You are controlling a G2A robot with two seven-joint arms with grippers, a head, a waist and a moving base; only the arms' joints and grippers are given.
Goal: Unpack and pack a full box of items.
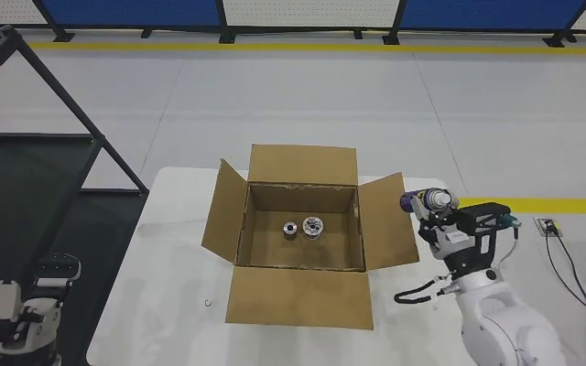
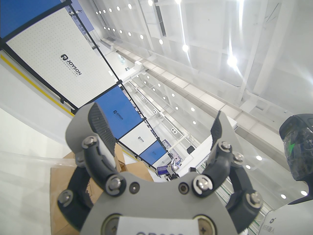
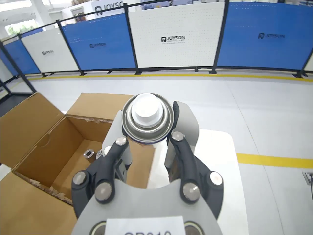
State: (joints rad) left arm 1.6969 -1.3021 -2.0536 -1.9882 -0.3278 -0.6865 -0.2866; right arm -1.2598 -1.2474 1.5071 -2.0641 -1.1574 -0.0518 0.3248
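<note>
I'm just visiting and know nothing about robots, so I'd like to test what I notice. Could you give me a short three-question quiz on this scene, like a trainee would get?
1. True or false: the right gripper is shut on a spray can.
2. How many small metal parts lie inside the open cardboard box? A) none B) two C) five
3. Fill in: the left gripper, holding nothing, is ___.
Key: 1 true; 2 B; 3 open.
</note>
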